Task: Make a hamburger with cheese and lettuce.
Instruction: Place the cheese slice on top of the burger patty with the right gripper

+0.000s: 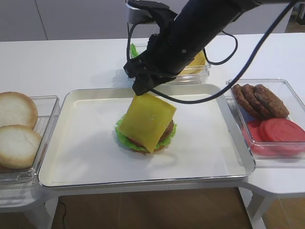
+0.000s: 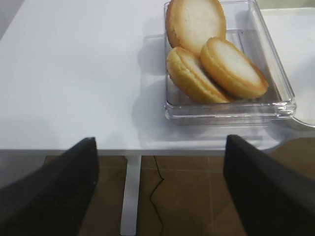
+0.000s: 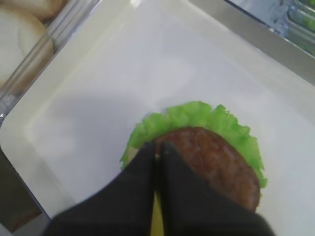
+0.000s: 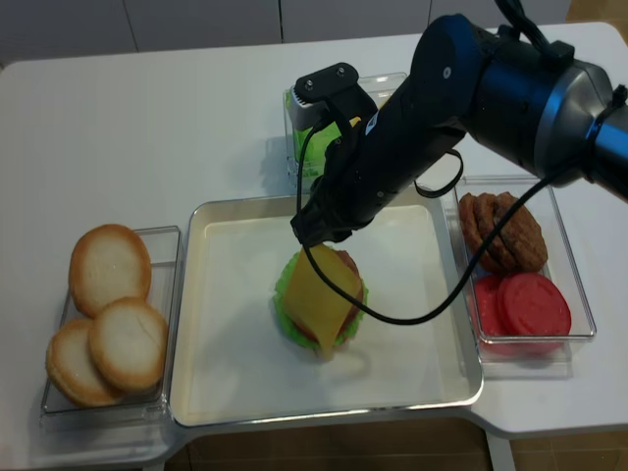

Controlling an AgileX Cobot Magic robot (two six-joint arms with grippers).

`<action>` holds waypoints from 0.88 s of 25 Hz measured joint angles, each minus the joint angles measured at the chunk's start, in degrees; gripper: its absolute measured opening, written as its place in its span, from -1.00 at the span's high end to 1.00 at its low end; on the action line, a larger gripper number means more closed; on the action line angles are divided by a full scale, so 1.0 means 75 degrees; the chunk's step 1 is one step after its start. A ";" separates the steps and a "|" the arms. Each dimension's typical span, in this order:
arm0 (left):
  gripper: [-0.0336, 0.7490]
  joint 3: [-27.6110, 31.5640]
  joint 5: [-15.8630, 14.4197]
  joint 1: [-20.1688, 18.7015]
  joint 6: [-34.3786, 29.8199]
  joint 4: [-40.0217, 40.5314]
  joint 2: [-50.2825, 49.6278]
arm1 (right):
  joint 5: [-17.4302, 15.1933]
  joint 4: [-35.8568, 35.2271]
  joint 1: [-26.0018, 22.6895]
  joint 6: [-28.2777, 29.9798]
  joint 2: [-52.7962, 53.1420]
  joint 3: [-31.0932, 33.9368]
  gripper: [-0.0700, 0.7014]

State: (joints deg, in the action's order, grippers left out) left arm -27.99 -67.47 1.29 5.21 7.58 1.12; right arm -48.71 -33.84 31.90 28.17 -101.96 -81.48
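Exterior high view shows the right tool (image 1: 143, 86) closed on the upper edge of the cheese (image 1: 147, 120), which hangs tilted from the jaws with its lower corner resting on or just above the hamburger (image 1: 145, 136) near the centre of the tray (image 1: 86, 143). The right wrist view confirms the jaws pressed together, with a thin yellow edge between them and the brown patty (image 3: 211, 162) directly ahead, ringed by the lettuce (image 3: 197, 115) from 9 o'clock round to 3 o'clock. The left tool (image 2: 157, 187) hangs over the tabletop (image 2: 69, 73) edge beside the bun container (image 2: 275, 98), jaws wide apart and holding nothing. Risk 1: the slice is off-centre, biased toward 7 o'clock of the stack in both exterior views; released at this tilt, it is likely to slide off the patty and land partly on the tray. Risk 2: the glossy slice may cling to one finger when the jaws part and be dragged away with the tool. Risk 3: a lower descent to flatten the slice could press the fingertips into the patty and shift the stack on its bun base. Risk 4: a sideways correction with the corner in contact could fold the slice or pull the patty off the lettuce.
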 joint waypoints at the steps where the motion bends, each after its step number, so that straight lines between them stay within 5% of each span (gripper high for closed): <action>1: -0.57 0.0000 0.0000 0.0000 0.0000 0.0000 0.0000 | 0.0020 0.0013 0.0000 0.0017 0.0000 0.0000 0.80; 22: -0.57 0.0000 0.0000 0.0000 0.0000 0.0000 0.0000 | 0.0527 0.0594 0.0000 0.0128 -0.0013 0.0000 0.80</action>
State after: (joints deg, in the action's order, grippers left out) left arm -27.99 -67.47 1.29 5.21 7.58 1.12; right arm -44.75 -29.39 31.90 29.13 -102.06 -81.48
